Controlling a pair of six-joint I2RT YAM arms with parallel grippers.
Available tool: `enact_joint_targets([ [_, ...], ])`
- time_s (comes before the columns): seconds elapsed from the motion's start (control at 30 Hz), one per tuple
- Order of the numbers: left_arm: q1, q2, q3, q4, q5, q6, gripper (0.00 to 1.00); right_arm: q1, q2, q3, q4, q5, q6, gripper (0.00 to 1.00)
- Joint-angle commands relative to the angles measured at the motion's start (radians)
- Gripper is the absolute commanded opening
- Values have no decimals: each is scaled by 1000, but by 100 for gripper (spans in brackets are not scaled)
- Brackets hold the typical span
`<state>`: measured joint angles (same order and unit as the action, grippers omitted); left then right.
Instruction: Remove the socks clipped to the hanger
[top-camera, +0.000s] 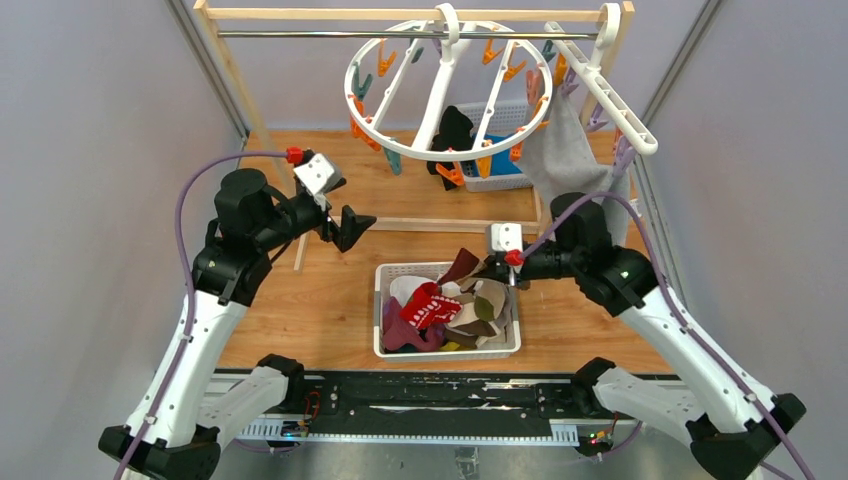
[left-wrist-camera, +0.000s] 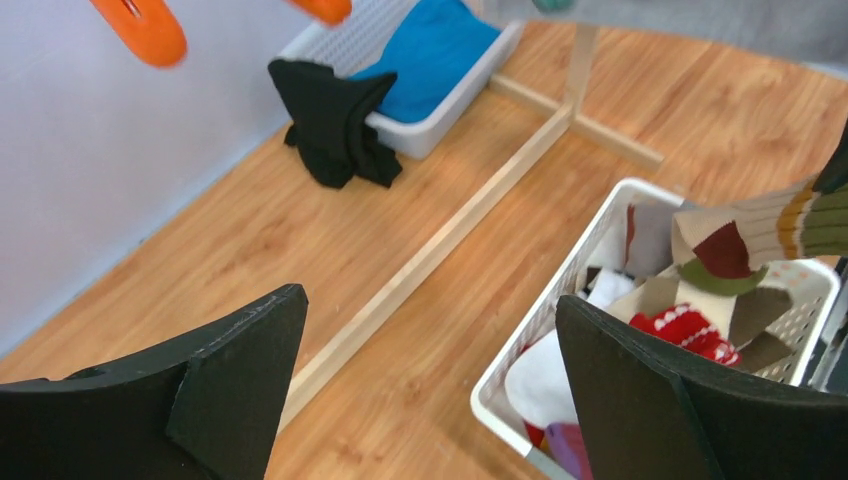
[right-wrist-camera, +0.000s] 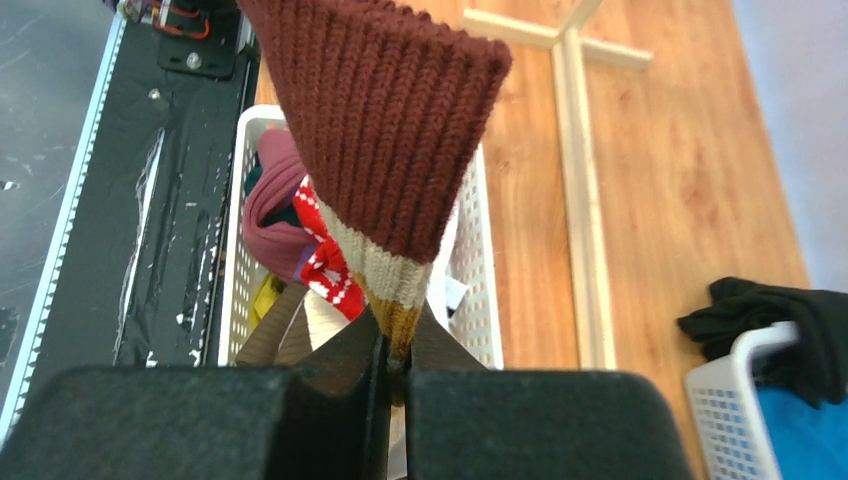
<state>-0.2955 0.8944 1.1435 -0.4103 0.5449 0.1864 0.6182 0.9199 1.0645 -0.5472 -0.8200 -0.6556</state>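
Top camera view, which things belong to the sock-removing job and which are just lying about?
Job: round hanger; maroon sock in right fingers; near basket of socks.
Lying about: straight clip rack with grey cloth; far basket; black cloth.

wooden table (top-camera: 300, 310). near middle: white perforated basket (top-camera: 379, 310). far side: wooden frame (top-camera: 400, 14) with metal rod (top-camera: 300, 34); straight white clip rack (top-camera: 610, 100) hangs tilted, grey cloth (top-camera: 570, 160) clipped below it. second white basket (top-camera: 497, 182) holds blue cloth (left-wrist-camera: 435, 50); black cloth (left-wrist-camera: 335, 125) draped over its corner.
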Motion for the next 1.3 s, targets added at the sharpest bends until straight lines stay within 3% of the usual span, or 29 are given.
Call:
enact_joint_targets([
  [0.0,6,-17,-24,-84,-45,111,100,64,71,-61,35,81,-10,0],
  [0.37,7,-43,-46,-94,-74,150,100,330,394,-77,99,371,-93,0],
  [0.73,7,-52,-42,-105,-152,167,100,373,772,81,47,592,-37,5],
  [0.97,8,-56,-39,-124,-330,139,100,368,747,94,43,623,-17,29],
  [1.07,10,-66,-53,-110,-377,131,100,357,664,69,43,648,-6,52],
  [1.17,14,-68,-66,-94,-375,118,100,337,564,37,41,641,-7,69],
  [1.27,22,-65,-76,-80,-366,103,100,321,451,8,31,597,-7,70],
])
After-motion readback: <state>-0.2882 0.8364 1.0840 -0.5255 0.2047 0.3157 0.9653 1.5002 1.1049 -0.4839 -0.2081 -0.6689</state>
